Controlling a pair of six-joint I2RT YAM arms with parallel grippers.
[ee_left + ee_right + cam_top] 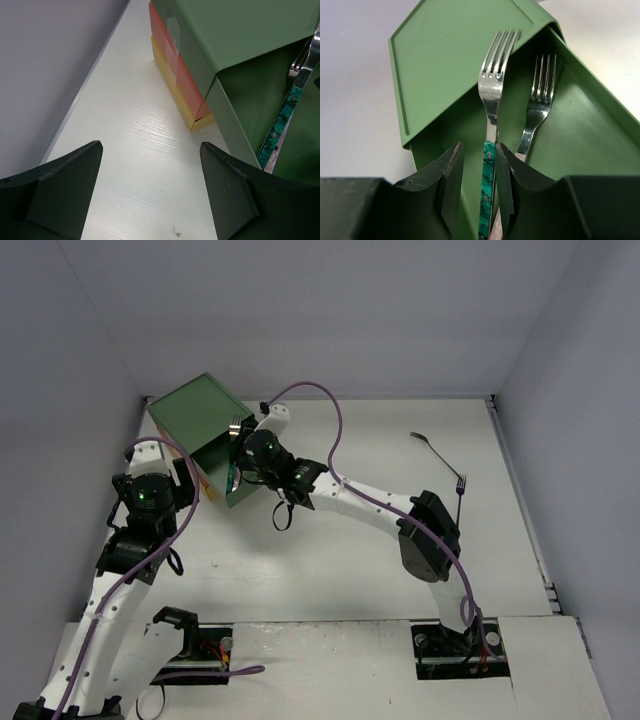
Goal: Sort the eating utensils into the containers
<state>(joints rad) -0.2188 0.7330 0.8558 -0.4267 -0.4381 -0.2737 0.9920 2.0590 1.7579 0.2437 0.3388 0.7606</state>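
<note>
Right gripper (479, 150) is hovering over the pulled-out green drawer (580, 125), left of centre in the top view. Its fingers are standing slightly apart around the teal-handled fork (490, 95), with a gap showing on one side, so they are not clamping it. The fork's tines are leaning at the edge of the chest top (445, 65); a second fork (538, 95) is lying in the drawer beside it. Left gripper (151, 147) is waiting wide open and empty over bare table. Advice: be widening fully, then lifting straight out, so the handle is dropping inside without catching. A loose fork (461, 483) is lying at right of the top view
</note>
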